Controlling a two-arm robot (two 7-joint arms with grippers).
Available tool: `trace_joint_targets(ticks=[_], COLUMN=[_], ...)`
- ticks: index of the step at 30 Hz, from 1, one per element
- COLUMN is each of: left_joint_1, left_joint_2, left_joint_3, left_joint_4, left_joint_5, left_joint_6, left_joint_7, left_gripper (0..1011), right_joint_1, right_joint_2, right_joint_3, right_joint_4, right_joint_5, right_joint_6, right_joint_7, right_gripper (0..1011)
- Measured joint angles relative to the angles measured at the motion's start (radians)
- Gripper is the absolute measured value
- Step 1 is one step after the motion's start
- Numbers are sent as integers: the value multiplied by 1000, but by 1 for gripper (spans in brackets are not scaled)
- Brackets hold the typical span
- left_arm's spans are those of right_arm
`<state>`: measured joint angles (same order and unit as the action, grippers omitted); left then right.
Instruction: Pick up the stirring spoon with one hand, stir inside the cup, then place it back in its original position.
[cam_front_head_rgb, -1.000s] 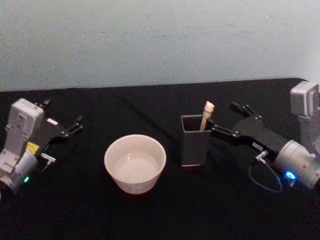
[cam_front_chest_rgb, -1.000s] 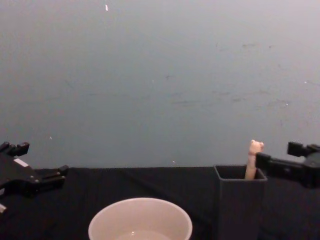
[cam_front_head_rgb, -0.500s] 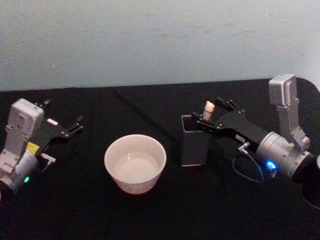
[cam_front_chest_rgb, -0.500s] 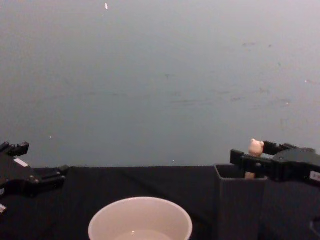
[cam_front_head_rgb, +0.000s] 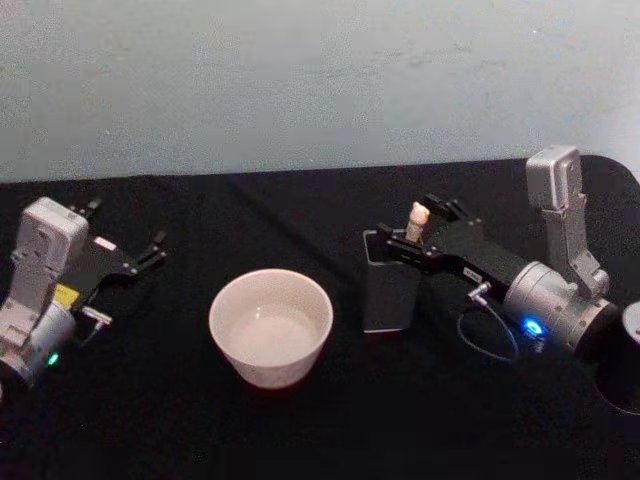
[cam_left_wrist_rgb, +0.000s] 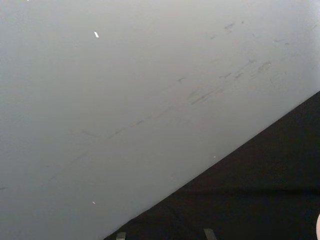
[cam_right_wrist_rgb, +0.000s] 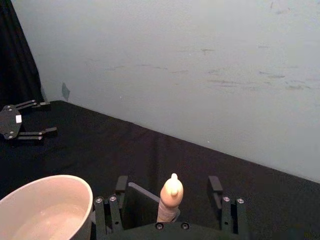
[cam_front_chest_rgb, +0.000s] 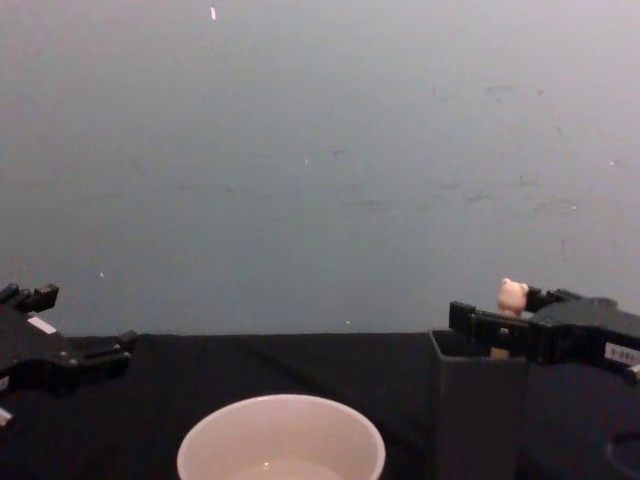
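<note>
The stirring spoon (cam_front_head_rgb: 416, 221) stands in the dark grey square holder (cam_front_head_rgb: 389, 294), its original position, with the beige bear-head handle (cam_front_chest_rgb: 513, 295) poking above the rim. My right gripper (cam_front_head_rgb: 419, 228) is open at the handle's height. One finger is on each side of the handle (cam_right_wrist_rgb: 171, 197), and neither touches it. The stem and bowl are hidden inside the holder (cam_front_chest_rgb: 477, 410). To the left of the holder sits the cream cup (cam_front_head_rgb: 270, 325), low and wide (cam_front_chest_rgb: 281, 441). My left gripper (cam_front_head_rgb: 126, 224) is parked open at the table's far left.
A black cloth covers the table (cam_front_head_rgb: 300, 210), which ends at a pale grey-blue wall (cam_front_chest_rgb: 320, 150). Bare cloth lies between the cup and the left gripper (cam_right_wrist_rgb: 22, 125). A cable loop (cam_front_head_rgb: 485, 340) hangs under the right wrist.
My right gripper has come in from the holder's right side and now straddles the spoon handle, still open. The spoon, cup and left arm have not moved.
</note>
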<state>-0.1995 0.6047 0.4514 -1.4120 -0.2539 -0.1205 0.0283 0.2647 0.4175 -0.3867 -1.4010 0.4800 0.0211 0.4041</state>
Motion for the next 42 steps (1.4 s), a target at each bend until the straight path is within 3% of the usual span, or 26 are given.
trace_joint_targets(ticks=[4,11,31,42], left_joint_1=[0,0,0,0], left_joint_2=[0,0,0,0], left_joint_3=[0,0,0,0], left_joint_4=[0,0,0,0], left_joint_5=[0,0,0,0], left_joint_6=[0,0,0,0], left_joint_7=[0,0,0,0], left_gripper=[1001,1001,1001,1001], right_joint_1=[0,0,-1,-4], right_joint_2=[1,1,2,0], right_joint_3=[0,0,0,4], right_joint_4=[0,-1,-2,-4], right_joint_5=[1,3,5,4], right_joint_6=[-1,-1,-3,-3], right_joint_7=[0,-1,-1,6], right_gripper=[1000,860,225,214])
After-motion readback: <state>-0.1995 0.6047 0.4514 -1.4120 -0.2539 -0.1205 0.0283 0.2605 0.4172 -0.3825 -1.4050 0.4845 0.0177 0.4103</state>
